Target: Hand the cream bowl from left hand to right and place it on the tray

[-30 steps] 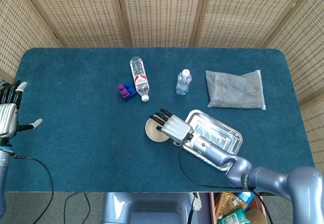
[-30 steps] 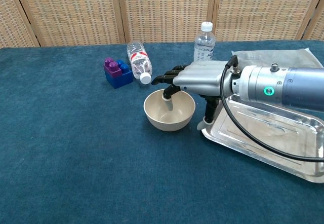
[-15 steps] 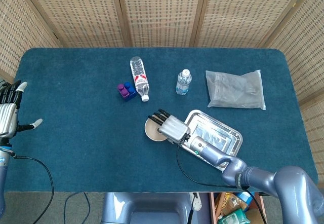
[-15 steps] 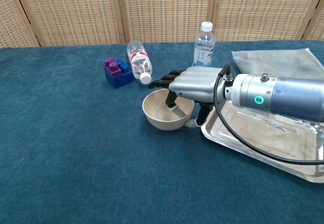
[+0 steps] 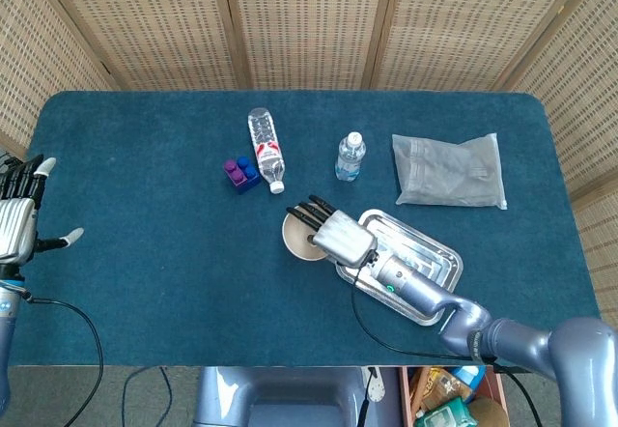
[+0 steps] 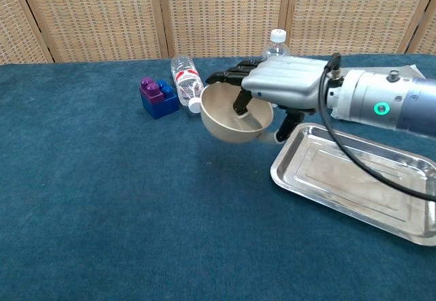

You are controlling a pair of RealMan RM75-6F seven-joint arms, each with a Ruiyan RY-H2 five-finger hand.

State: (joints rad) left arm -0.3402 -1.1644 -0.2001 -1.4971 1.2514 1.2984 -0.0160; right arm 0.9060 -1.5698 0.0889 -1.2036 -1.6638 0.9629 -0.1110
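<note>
The cream bowl (image 6: 228, 117) hangs above the blue tablecloth, tilted, just left of the metal tray (image 6: 354, 182). My right hand (image 6: 283, 86) grips its right rim, with fingers inside the bowl and the thumb under it. From the head view the bowl (image 5: 299, 235) peeks out beside the right hand (image 5: 338, 234) at the left end of the tray (image 5: 430, 258). My left hand (image 5: 19, 216) stands open at the far left table edge, holding nothing.
A lying water bottle (image 6: 184, 80) and a blue and purple block stack (image 6: 157, 97) sit behind the bowl to the left. An upright small bottle (image 5: 351, 156) and a clear plastic bag (image 5: 449, 171) lie beyond the tray.
The right hand has lifted the bowl off the table and tilted it. The left hand stayed in place.
</note>
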